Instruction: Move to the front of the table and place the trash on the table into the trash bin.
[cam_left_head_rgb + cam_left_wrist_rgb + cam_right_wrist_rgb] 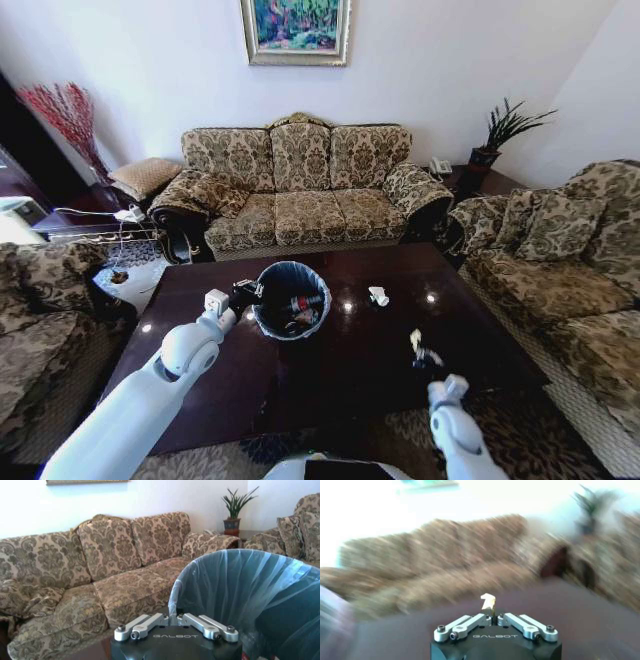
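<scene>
Dark wood, damask sofas, blue-grey liner.
The glossy reddish-brown wooden tabletop [350,360] carries a round bin lined with blue-grey plastic [291,299]; a white crumpled paper wad [378,296] lies beside it. The three-seat sofa [300,190] wears beige-and-brown floral damask.

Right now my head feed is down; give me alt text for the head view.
On the glossy dark reddish-brown table, the left tool grips the rim of the round bag-lined trash bin already holding litter. The right tool pinches a small pale scrap above the table; a crumpled white wad lies beyond, before a patterned sofa.
</scene>
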